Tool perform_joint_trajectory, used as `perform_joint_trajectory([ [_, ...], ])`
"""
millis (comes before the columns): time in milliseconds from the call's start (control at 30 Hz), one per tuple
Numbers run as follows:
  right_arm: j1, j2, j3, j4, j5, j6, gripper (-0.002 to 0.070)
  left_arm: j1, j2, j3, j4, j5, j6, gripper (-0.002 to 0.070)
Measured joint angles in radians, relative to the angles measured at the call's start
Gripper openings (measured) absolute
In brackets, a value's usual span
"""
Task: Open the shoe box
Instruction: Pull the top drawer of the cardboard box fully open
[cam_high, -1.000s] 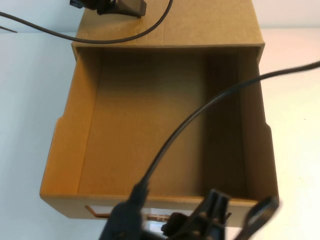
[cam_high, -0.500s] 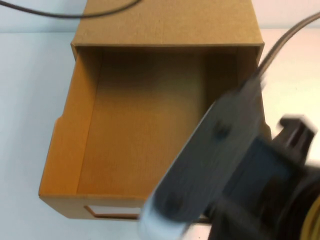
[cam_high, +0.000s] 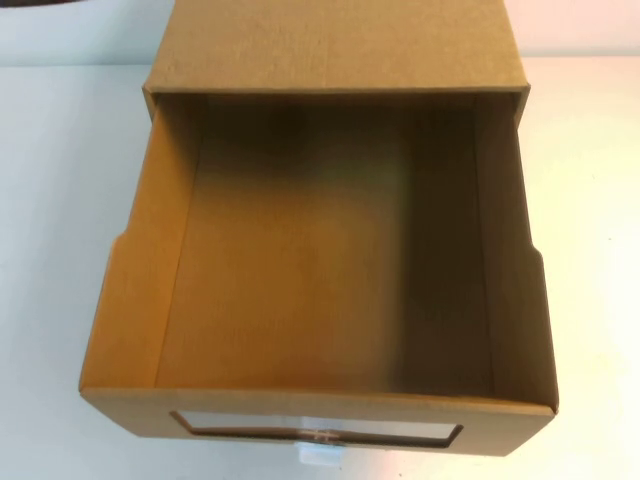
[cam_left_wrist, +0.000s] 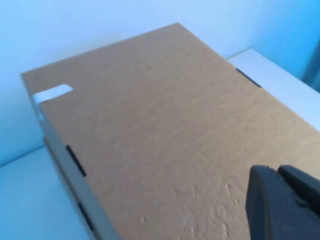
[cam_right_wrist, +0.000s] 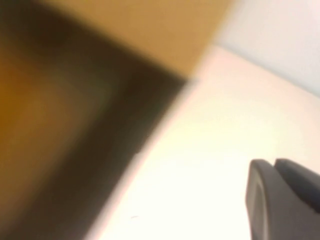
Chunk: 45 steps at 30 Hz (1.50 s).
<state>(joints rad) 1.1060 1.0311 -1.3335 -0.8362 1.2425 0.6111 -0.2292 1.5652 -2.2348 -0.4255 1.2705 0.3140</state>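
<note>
One shoe box (cam_high: 330, 405) stands open.
Right tool (cam_right_wrist: 280, 200) closed, empty, beside it; left tool (cam_left_wrist: 280, 200) over its top, state unclear.

Bright, even light; blurred right-wrist view.

Shoe box (cam_high: 300, 260) on white counter (cam_high: 50, 200), drawer type. Inner tray (cam_high: 135, 300) sticks well out of the outer sleeve (cam_high: 340, 45) toward the camera, brown floor exposed. The front wall has a window cutout (cam_high: 400, 432) with a small white tab (cam_high: 318, 455) mid-edge.
</note>
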Motion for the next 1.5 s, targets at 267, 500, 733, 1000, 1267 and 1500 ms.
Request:
perform_joint_trajectory([
  [267,-0.225,-0.159,-0.002,0.006,0.015,-0.069,-0.0010,0.000,-0.139,0.218,0.012,-0.030,0.056,-0.0005],
  [500,-0.311,-0.207,-0.002,0.071,0.023,-0.157,-0.0012,0.000,-0.415,0.673,-0.009,-0.251,0.119,-0.0005],
  [733,-0.315,-0.207,-0.002,0.104,0.023,-0.185,-0.0013,0.000,-0.793,1.147,-0.060,-0.521,0.167,-0.0005],
  [1000,-0.315,-0.207,-0.002,0.144,0.023,-0.185,-0.0013,0.000,-1.177,1.528,-0.064,-0.724,0.252,-0.0005],
  [1267,-0.315,-0.207,-0.002,0.216,0.023,-0.185,-0.0013,0.000,-1.418,1.794,-0.075,-0.779,0.221,-0.0005],
  [1500,-0.315,-0.207,-0.002,0.269,0.023,-0.185,-0.0013,0.000,-1.501,2.037,-0.075,-0.927,0.216,-0.0005],
])
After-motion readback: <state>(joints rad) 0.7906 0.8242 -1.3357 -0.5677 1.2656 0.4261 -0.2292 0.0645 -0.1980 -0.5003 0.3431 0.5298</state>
